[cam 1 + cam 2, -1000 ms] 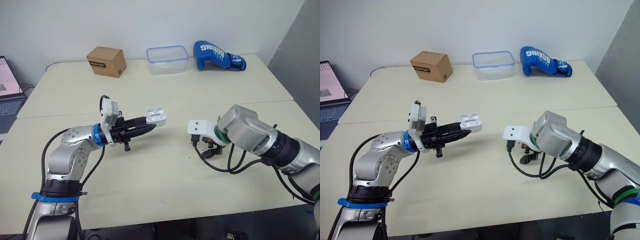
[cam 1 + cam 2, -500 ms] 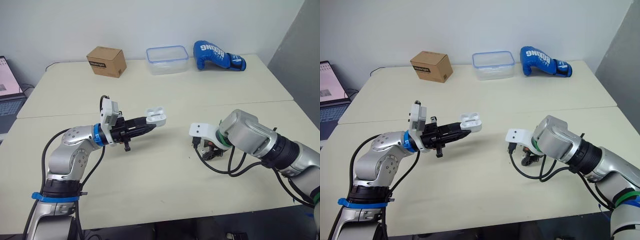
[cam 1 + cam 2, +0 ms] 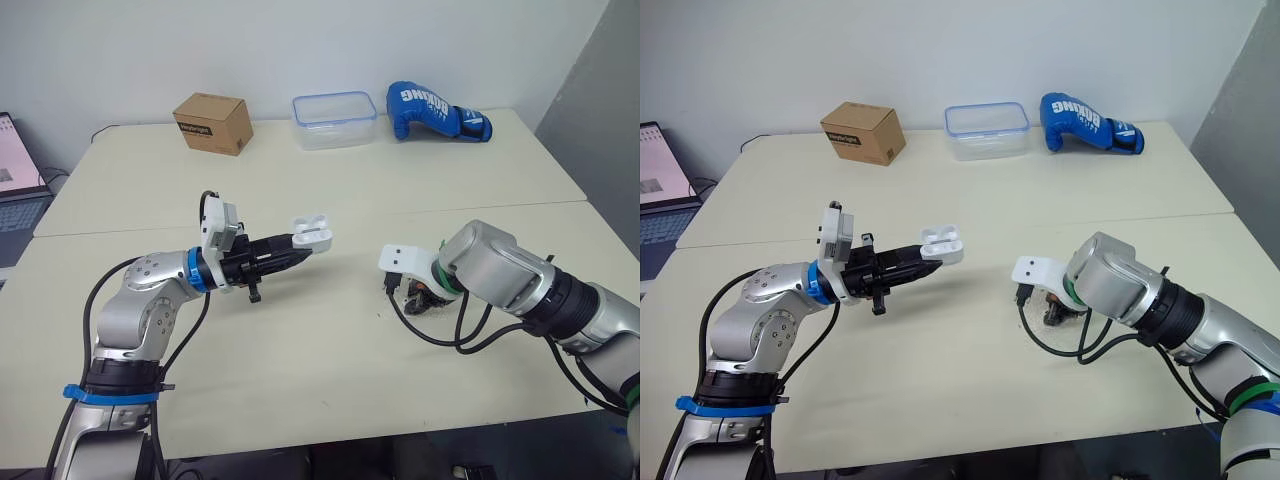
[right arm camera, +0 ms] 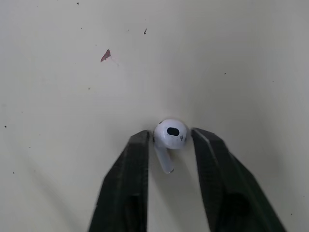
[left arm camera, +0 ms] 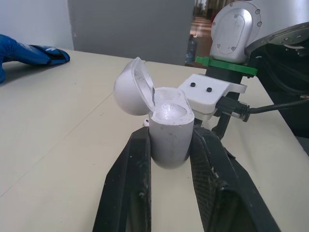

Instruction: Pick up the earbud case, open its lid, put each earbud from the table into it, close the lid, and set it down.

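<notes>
The left tool holds the case off the counter, above its middle, with its two matt black fingers pressed against the case's flanks. The case is a smooth, glossy white pebble, and its domed lid is hinged back and open. The inside of the case shines, and what sits in its wells is hard to make out.

The right tool is down at the counter, well apart from the case on the robot's right. Its tapered black fingers are closing around the round head of a glossy white earbud, one tip on each side, with the short stem pointing back between them. I cannot tell whether the earbud rests on the counter or is just clear of it. From the head views a white, flat-faced mount and looping black cables hide this tool and the earbud.

The counter is cream and matt, with a seam across it and a small reddish fleck near the earbud. Along the far edge stand a brown cardboard box, a clear plastic tub with a blue rim and a blue padded glove. A laptop is cut off at the left edge.
</notes>
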